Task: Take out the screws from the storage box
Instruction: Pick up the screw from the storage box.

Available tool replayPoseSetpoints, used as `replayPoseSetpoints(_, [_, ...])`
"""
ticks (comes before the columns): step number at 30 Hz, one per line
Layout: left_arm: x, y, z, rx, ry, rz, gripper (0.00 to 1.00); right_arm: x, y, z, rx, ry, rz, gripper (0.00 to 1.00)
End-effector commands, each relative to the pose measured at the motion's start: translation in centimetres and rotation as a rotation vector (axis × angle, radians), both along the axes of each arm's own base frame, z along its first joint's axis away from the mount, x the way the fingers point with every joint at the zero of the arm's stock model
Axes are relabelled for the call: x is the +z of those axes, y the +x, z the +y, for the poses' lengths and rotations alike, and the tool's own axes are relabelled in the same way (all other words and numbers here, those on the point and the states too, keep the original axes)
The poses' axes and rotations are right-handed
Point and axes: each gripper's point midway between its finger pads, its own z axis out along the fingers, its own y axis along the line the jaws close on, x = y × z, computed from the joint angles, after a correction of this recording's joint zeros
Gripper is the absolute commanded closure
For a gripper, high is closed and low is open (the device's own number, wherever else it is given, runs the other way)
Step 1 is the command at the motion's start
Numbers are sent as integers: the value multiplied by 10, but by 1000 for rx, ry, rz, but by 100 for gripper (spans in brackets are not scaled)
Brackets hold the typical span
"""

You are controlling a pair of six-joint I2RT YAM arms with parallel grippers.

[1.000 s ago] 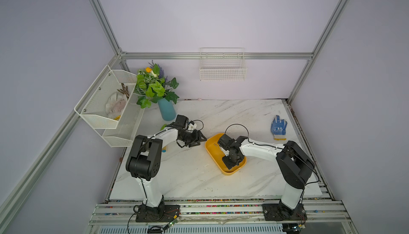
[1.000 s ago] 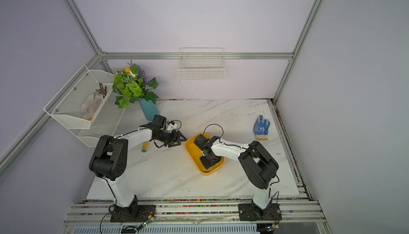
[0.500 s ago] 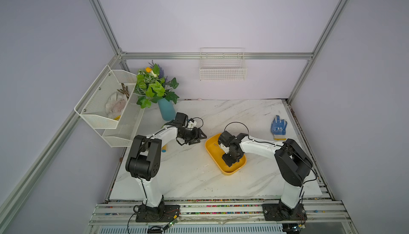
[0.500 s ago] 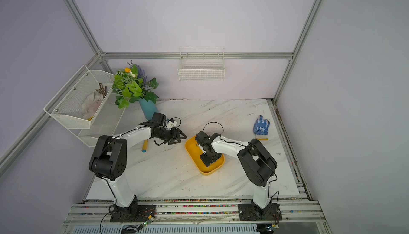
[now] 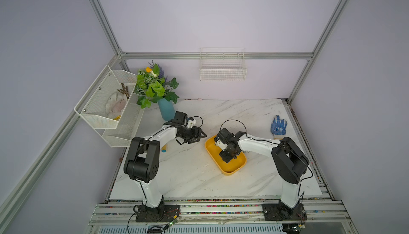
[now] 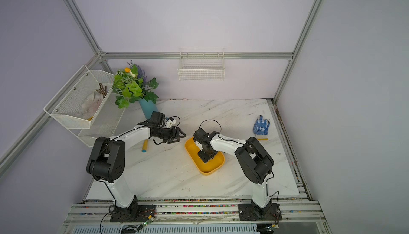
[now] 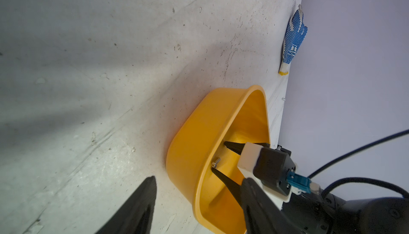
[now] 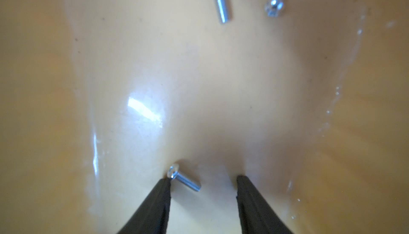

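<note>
Since a second ago the right gripper (image 8: 203, 178) has edged a little along the box (image 5: 230, 171), while the left arm has barely stirred. The right gripper is down at the box floor with its jaws apart. One screw (image 8: 184, 180) lies between them, its head touching one fingertip (image 8: 163, 186) and its shaft slanting across the gap. Two more screws (image 8: 220, 0) lie farther along the floor, well apart from the jaws. The left gripper (image 5: 201, 138) hovers over the counter (image 5: 188, 177) just beside the box, jaws apart and empty. This looks like the grasp step for one screw, with at least three left inside. Next the jaws need to close squarely on the shaft without nudging it away, then lift clear of the rim. A slanted, smooth screw could easily slip out.
</note>
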Motion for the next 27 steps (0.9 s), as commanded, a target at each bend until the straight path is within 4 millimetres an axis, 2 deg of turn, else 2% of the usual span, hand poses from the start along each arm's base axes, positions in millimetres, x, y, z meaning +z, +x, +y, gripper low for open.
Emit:
replayPoseSetpoints(1, [23, 8, 2, -5, -2, -62, 35, -18, 0, 2, 11, -3, 26, 54])
replayPoseSetpoints(4, [25, 9, 2, -5, -4, -67, 35, -19, 0, 2, 8, -4, 29, 58])
replayPoseSetpoints(6, [27, 10, 2, -5, -5, -71, 34, -21, -1, 1, 9, -5, 32, 67])
replayPoseSetpoints(12, [29, 8, 3, -7, 2, -76, 34, -27, -4, -5, -7, -35, 42, 71])
replayPoseSetpoints(14, [29, 7, 3, -6, 2, -74, 34, -31, -5, -8, -15, -46, 46, 76])
replayPoseSetpoints(16, [30, 6, 3, -7, 0, -74, 34, -34, -7, -12, -25, -64, 55, 86])
replayPoseSetpoints(20, [33, 8, 3, -3, -1, -83, 34, -39, -10, -13, -25, -63, 71, 90])
replayPoseSetpoints(23, [36, 8, 3, -3, -3, -85, 34, -41, -10, -14, -27, -69, 72, 98])
replayPoseSetpoints(27, [38, 9, 3, -1, -3, -90, 34, -38, -8, -14, -31, -68, 61, 100])
